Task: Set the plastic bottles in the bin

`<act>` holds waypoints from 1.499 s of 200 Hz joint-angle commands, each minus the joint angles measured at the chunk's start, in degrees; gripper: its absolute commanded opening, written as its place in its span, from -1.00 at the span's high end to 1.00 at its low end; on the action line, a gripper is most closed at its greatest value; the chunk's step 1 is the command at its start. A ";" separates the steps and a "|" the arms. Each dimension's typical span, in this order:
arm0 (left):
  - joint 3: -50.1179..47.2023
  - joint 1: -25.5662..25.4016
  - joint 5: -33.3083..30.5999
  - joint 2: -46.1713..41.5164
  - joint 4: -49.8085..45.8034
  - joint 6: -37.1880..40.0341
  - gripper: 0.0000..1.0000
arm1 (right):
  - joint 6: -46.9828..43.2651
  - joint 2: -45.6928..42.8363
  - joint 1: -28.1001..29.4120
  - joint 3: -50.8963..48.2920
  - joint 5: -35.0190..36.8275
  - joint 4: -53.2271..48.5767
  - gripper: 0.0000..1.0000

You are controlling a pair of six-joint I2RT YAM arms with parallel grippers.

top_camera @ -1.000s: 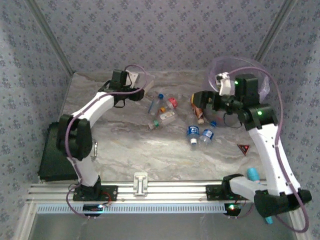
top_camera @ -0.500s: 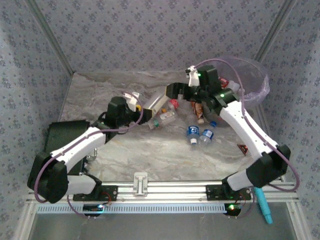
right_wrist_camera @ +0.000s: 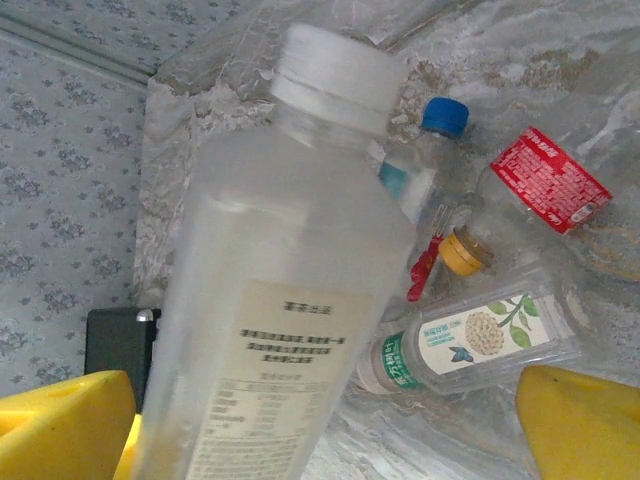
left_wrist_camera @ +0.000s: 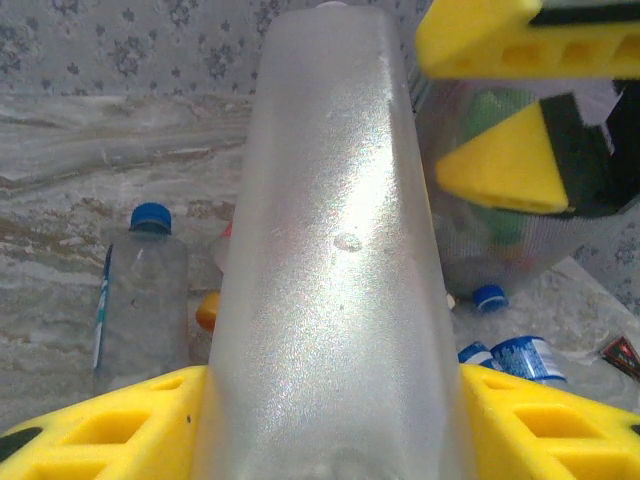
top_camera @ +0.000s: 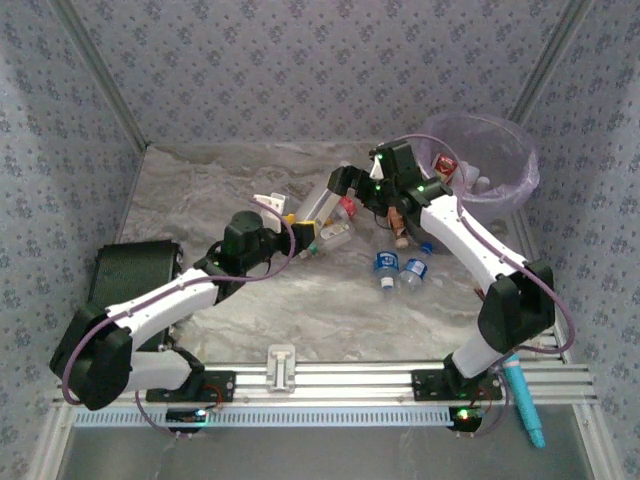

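right end effector (top_camera: 338, 186) closer, at frosted bottle (left_wrist_camera: 335, 250)

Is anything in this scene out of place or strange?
A frosted bottle hangs tilted in mid-air, clamped in the left gripper, with the open right gripper around it. A teal tool lies past the table's near edge.

Left arm (top_camera: 160, 300): elbow folded out at 9 o'clock, white forearm reaching toward 2 o'clock. Yellow-padded left gripper (top_camera: 298, 222) is clamped on a frosted clear plastic bottle (top_camera: 321, 203). Right arm (top_camera: 470, 240): elbow at 3 o'clock, forearm running toward 10 o'clock, right gripper (top_camera: 345, 186) jaws spread wide, straddling the same bottle.
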 commanded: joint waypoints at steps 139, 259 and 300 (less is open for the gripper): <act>1.55 -2.62 -0.94 1.66 6.36 -0.79 -0.32 | 4.46 0.73 -2.75 -2.13 -5.77 14.33 -0.08; -5.01 -3.92 -5.34 -10.62 -1.52 -2.02 -1.00 | -22.38 -7.04 -21.08 27.11 -1.53 -11.18 0.12; -5.31 -3.86 -6.48 -11.41 -2.24 -1.56 -1.00 | -28.44 -9.53 -29.02 29.81 12.03 -12.82 0.18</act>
